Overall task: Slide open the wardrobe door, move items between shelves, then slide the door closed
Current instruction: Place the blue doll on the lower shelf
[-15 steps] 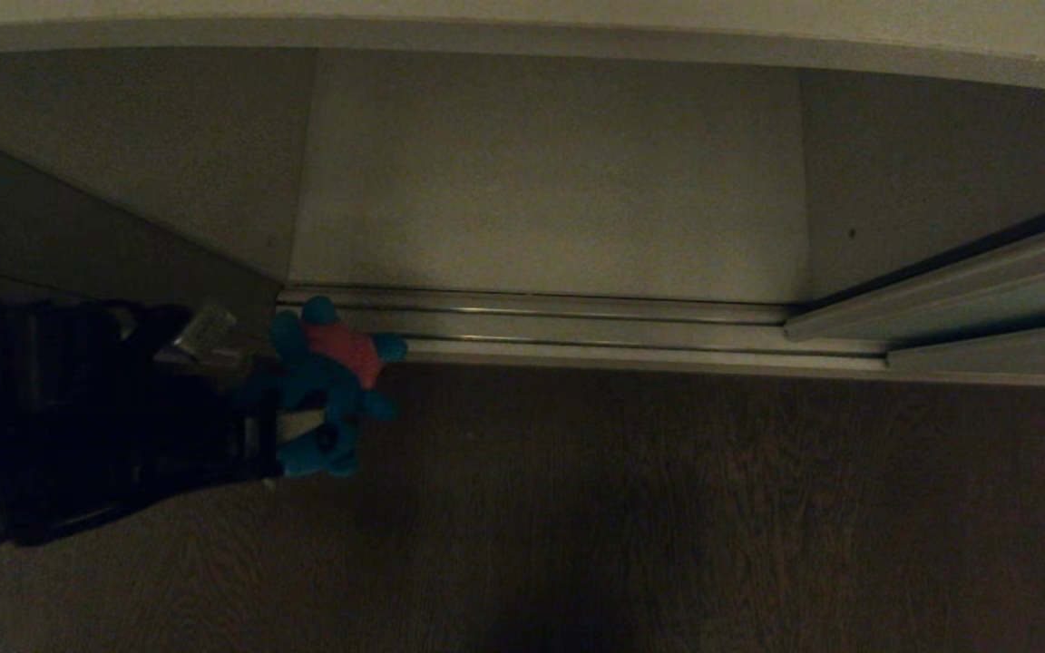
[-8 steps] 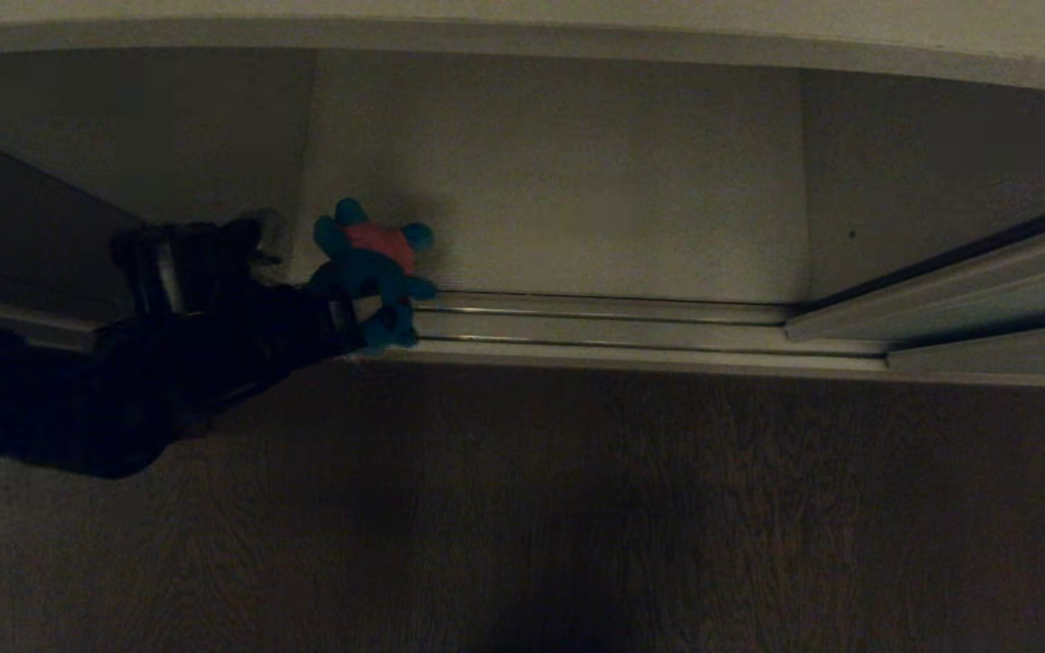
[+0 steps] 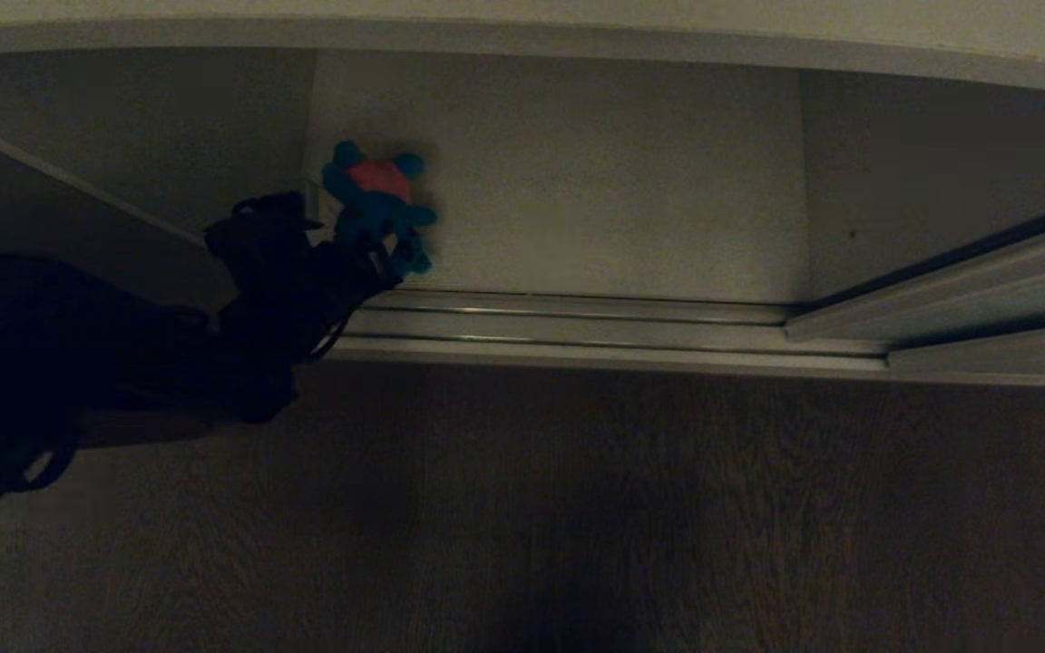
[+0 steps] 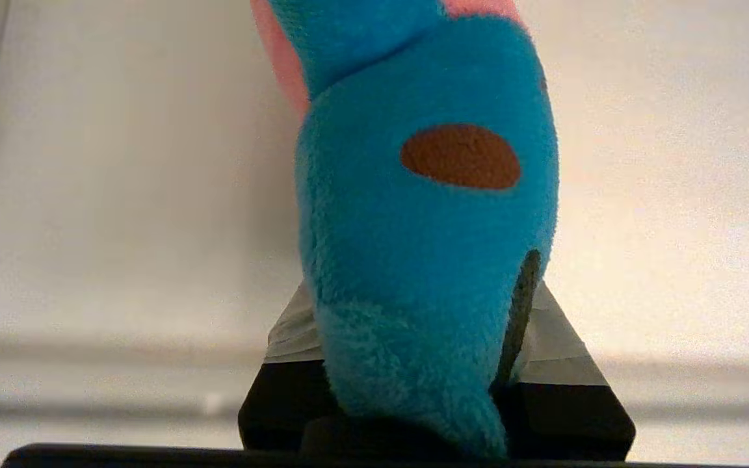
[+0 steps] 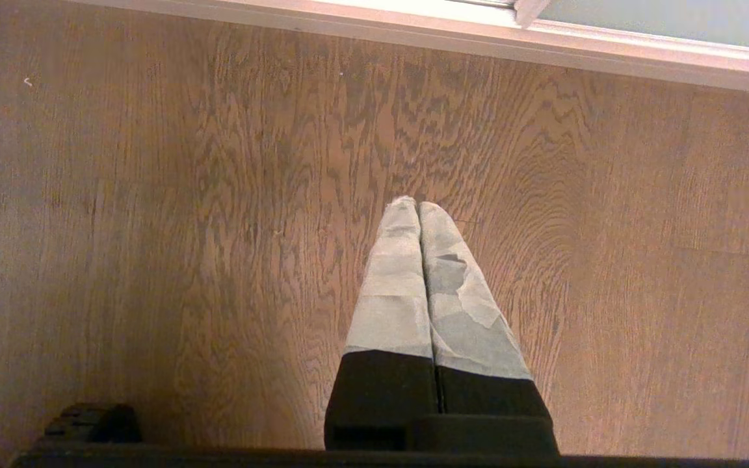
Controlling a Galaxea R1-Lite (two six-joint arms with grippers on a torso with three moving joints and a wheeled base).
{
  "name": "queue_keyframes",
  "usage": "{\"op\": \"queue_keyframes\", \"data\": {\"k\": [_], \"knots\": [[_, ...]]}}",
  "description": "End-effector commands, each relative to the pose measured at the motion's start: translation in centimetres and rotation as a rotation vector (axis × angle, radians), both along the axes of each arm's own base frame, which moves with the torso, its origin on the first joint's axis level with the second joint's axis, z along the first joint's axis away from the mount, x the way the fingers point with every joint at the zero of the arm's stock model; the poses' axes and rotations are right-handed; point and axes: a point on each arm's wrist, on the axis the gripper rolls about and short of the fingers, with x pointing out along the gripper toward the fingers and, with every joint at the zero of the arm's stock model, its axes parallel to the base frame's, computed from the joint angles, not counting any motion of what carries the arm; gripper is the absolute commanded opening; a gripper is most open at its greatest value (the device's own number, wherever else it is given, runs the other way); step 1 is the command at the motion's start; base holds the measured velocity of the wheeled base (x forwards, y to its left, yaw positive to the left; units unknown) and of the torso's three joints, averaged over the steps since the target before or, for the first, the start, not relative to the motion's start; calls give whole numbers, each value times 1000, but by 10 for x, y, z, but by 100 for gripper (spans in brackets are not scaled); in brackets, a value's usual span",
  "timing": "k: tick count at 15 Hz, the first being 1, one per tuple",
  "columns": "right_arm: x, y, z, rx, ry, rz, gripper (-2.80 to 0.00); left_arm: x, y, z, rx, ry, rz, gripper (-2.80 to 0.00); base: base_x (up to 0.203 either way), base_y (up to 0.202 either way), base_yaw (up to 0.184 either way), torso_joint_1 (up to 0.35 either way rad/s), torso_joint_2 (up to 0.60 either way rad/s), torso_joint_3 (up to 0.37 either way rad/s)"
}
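One toy in hand: the teal-blue plush (image 3: 379, 204), pink back showing, is pinched by its lower end between the taped fingers (image 4: 553, 341) of the left gripper (image 3: 366, 256). Jaws are narrow, closed on fabric only. In the head view the toy sits over the wardrobe's white bottom board (image 3: 577, 181), near that board's left edge and just past the floor track (image 3: 577, 326). From the frames I cannot tell whether it touches the board or hangs above it.

Right gripper (image 5: 419, 207): fingers pressed together, holding nothing, pointed at the wood floor (image 5: 153, 227), parked.

Sliding door (image 3: 985, 272) stands pushed off to the right, so the opening is clear. Green frog not in view.

Risks, as judged:
- Grip is on a soft tail end only. Most of the body stands free beyond the fingers, so a quick swing or a brush against the left side wall (image 3: 123, 136) could pull it loose or twist it in the jaws.
- Arm is tight to the left edge of the opening; wrist or forearm could knock the wall or the track.
- If released while not resting on the board, the toy may tumble and roll toward the track, where it would foul the door's closing run.
- Dim interior makes the release height hard to judge.
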Motion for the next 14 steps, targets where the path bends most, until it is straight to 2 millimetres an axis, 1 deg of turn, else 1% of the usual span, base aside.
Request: {"op": "queue_keyframes", "data": {"k": [1, 3, 5, 7, 10, 11, 14], "knots": [[0, 0, 0, 0, -4, 1, -280, 18, -4, -13, -9, -16, 3, -280, 0, 0, 0, 0, 0, 0], [0, 0, 0, -2, -3, 1, -280, 29, -6, -10, -21, -54, 10, -280, 0, 0, 0, 0, 0, 0], [0, 0, 0, 0, -5, 1, -280, 40, -7, -14, -30, -71, 25, -280, 0, 0, 0, 0, 0, 0], [0, 0, 0, 0, -6, 1, -280, 47, -8, -16, -51, -85, 44, -280, 0, 0, 0, 0, 0, 0], [0, 0, -1, 0, -2, 1, -280, 48, -8, -6, -96, -114, 65, -280, 0, 0, 0, 0, 0, 0], [0, 0, -1, 0, -2, 1, -280, 49, -7, 0, -125, -133, 69, 0, 0, 0, 0, 0, 0, 0], [0, 0, -1, 0, -2, 1, -280, 51, -8, 12, -142, -170, 66, 0, 0, 0, 0, 0, 0, 0]]}}
